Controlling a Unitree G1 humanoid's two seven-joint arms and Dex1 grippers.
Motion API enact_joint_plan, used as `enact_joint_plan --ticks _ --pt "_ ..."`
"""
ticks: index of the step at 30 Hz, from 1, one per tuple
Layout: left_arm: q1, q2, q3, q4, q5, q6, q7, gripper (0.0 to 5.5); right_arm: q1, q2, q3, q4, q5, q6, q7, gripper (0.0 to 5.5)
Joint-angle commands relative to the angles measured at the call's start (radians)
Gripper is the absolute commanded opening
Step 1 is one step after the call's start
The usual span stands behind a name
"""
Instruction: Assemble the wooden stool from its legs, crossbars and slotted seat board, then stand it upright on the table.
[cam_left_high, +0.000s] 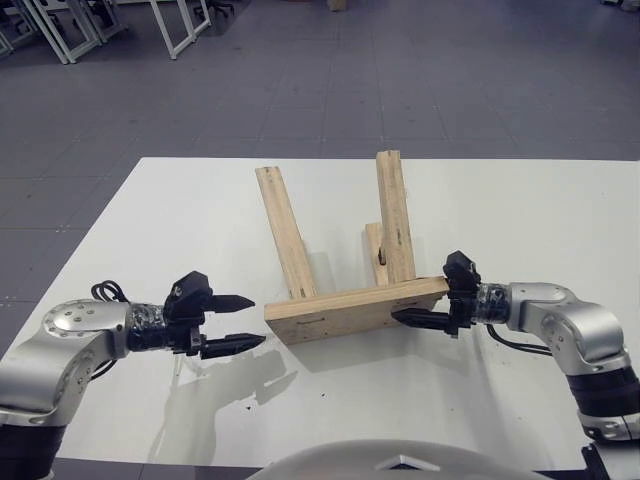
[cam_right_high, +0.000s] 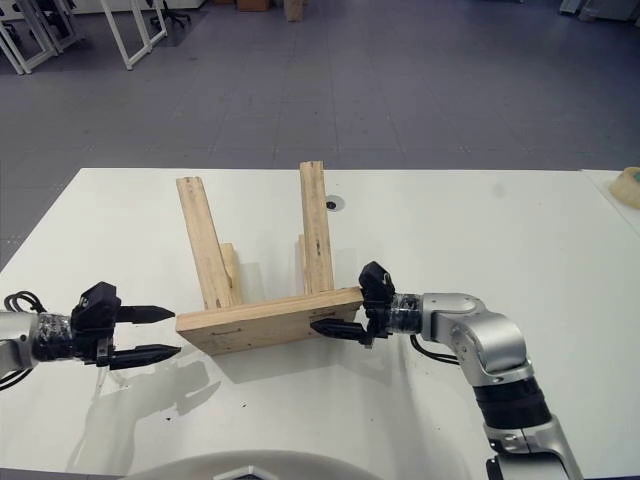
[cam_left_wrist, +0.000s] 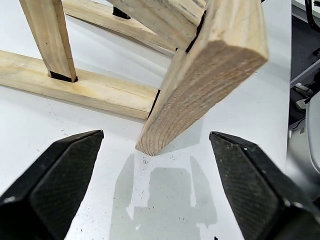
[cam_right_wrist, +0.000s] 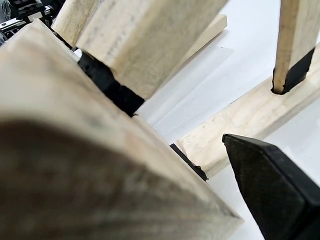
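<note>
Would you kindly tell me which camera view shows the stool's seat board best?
The right eye view: the seat board shows whole, end to end, on its long edge with legs plugged in. The left eye view shows much the same. The left wrist view catches one end close up, the right wrist view a near stretch.

Bright, even light from above and ahead leaves the white table (cam_left_high: 520, 230) glowing without hard glare, while the grey floor (cam_left_high: 400, 80) behind looks duller. Soft-edged shadows fall toward the robot: a pale, doubled one in front of the stool (cam_left_high: 350, 312) and a broader one beneath the left gripper (cam_left_high: 257, 320), which also shows on the tabletop between its fingers (cam_left_wrist: 55, 175) in the left wrist view. In the right wrist view the nearest board (cam_right_wrist: 75, 165) is blurred and shaded, and the wood farther off is crisp.
</note>
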Motion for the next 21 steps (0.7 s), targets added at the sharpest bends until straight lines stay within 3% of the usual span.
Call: enact_joint_plan --ticks 1,6,15,19,21 --pt "-0.061 -0.02 -0.012 0.017 -0.019 -0.015 -0.012 4.73 -0.015 -0.01 0.016 -0.015 0.007 0.002 -0.003 4.8" --pt "-0.09 -0.09 -0.116 0.015 0.017 -0.019 0.034 4.87 -0.024 -0.016 0.015 -0.034 0.024 -0.001 0.003 4.8" --pt "-0.144 -0.129 -0.151 0.1 0.022 -0.038 0.024 3.14 -0.015 -0.115 -0.028 -0.014 0.019 -0.087 0.097 4.8" --pt "-0.22 -0.149 -0.222 0.156 0.04 -0.034 -0.011 2.37 -0.025 -0.159 -0.018 0.086 -0.008 -0.203 0.222 4.8" --pt "-0.256 -0.148 -0.252 0.195 0.06 -0.043 -0.029 2.1 -0.047 -0.16 0.001 0.132 -0.026 -0.259 0.267 4.44"
